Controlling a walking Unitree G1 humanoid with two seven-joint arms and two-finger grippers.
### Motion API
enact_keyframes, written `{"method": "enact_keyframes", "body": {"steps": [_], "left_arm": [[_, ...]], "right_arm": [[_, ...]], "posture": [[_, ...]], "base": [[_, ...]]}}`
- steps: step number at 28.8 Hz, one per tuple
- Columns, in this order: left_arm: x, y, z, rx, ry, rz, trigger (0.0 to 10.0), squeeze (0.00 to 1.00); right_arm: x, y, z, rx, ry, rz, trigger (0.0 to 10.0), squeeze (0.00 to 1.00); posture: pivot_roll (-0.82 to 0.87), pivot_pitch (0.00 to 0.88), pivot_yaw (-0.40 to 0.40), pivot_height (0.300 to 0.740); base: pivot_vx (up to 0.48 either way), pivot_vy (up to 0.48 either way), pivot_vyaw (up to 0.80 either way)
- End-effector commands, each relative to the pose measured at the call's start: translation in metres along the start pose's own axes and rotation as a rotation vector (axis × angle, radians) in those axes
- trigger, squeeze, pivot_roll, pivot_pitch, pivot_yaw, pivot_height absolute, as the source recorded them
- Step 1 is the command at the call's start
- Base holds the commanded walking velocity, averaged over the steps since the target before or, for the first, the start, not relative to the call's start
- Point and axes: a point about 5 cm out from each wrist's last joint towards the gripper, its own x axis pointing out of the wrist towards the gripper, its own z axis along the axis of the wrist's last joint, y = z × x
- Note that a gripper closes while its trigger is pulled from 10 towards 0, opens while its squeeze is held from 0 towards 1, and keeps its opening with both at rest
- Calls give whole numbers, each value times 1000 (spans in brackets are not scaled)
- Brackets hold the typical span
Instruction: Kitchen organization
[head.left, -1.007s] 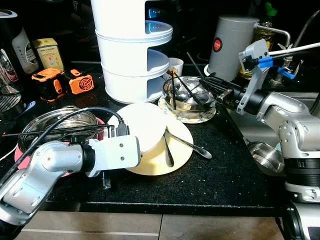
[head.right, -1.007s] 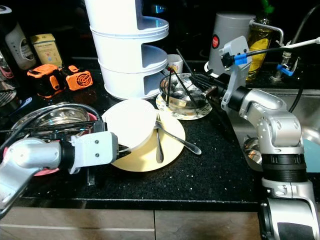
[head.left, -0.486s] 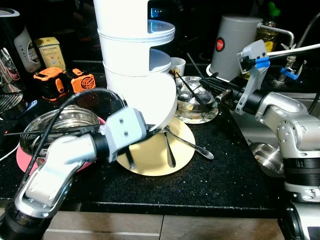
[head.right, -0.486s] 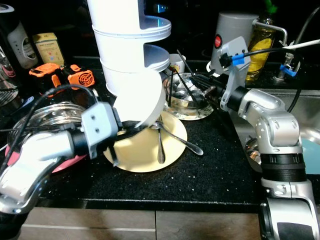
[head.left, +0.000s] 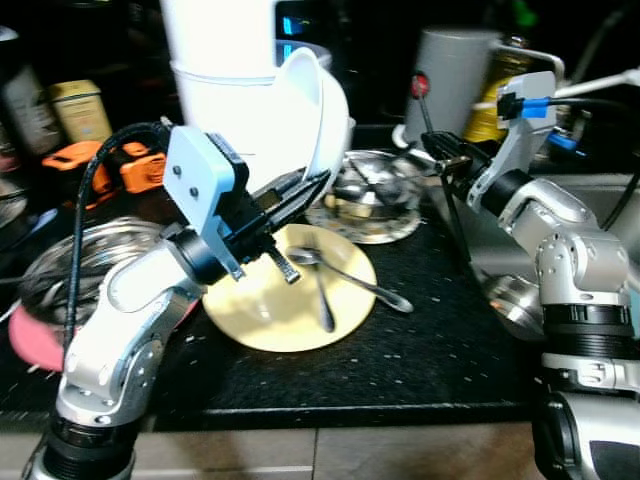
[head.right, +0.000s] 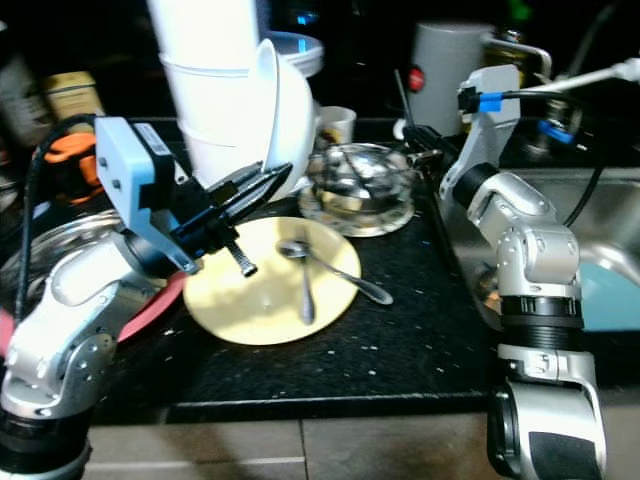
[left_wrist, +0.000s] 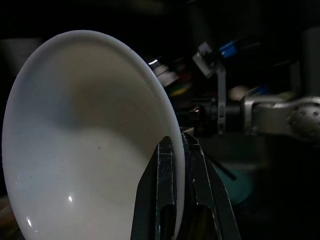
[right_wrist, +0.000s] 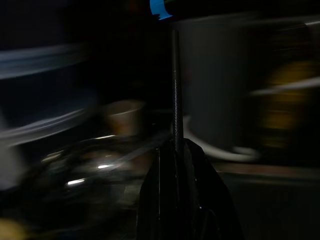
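Above yellow plate (head.left: 262, 315), left end effector (head.left: 300, 192) gripping bowl (head.left: 315, 110)

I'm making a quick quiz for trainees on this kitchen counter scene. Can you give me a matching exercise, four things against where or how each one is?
Things:
1. white bowl
2. spoon and fork
3. thin black stick
4. steel bowl

States:
A. lying on the yellow plate
B. sitting on a patterned saucer on the counter
C. tilted on edge, rim clamped in the left pincer
D. held upright in the right pincer

Pairs: 1-C, 2-A, 3-D, 4-B
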Motion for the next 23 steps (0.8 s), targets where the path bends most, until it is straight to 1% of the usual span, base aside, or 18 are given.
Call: {"method": "enact_keyframes", "body": {"steps": [1, 3, 4, 6, 9, 10, 11, 12, 15, 19, 20, 23], "left_arm": [[3, -5, 6, -5, -24, -15, 6784, 0], [4, -6, 6, -15, -23, -11, 6784, 0], [4, -7, 1, 1, 10, 16, 10000, 0], [4, -7, 1, 0, 14, 20, 10000, 0], [4, -5, -4, -7, 35, 84, 10000, 0], [4, -5, -4, -7, 35, 84, 10000, 0], [3, -2, -4, -10, 42, 117, 10000, 0], [3, -2, -4, -10, 42, 117, 10000, 0], [0, 3, -4, -2, 55, 164, 10000, 0], [-1, 5, -4, 7, 62, 179, 10000, 0], [-1, 5, -4, 9, 65, 186, 10000, 0], [-1, 5, -5, 7, 68, 192, 10000, 0]], "right_arm": [[4, 3, 1, 8, -19, 3, 10000, 0], [5, 3, 1, 9, -23, -6, 10000, 0], [6, 5, -2, 2, -21, -11, 10000, 0], [6, 5, -2, 2, -22, -13, 10000, 0], [7, 8, -6, 2, -14, -10, 10000, 0], [7, 8, -6, 2, -14, -10, 10000, 0], [7, 12, -9, -2, -7, 1, 10000, 0], [7, 12, -9, -2, -7, 1, 10000, 0], [9, 18, -13, -24, 0, 23, 10000, 0], [10, 21, -15, -37, 3, 34, 10000, 0], [11, 26, -16, -38, -4, 57, 10000, 0], [11, 28, -16, -30, -12, 68, 10000, 0]], "posture": [[-1, 0, -29, 740], [-1, 0, -29, 740], [3, 0, -30, 740], [3, 0, -30, 740], [1, 0, -29, 740], [1, 0, -29, 740], [1, 0, -28, 740], [1, 0, -28, 740], [5, 0, -30, 740], [5, 0, -30, 740], [7, 0, -33, 740], [8, 0, -35, 740]], "base": [[0, 0, -750], [0, 0, -750], [0, 0, -756], [0, 0, -756], [0, 0, 0], [0, 0, 0], [0, 0, 0], [0, 0, 0], [0, 0, 0], [0, 0, 0], [0, -405, 0], [0, -413, 0]]}}
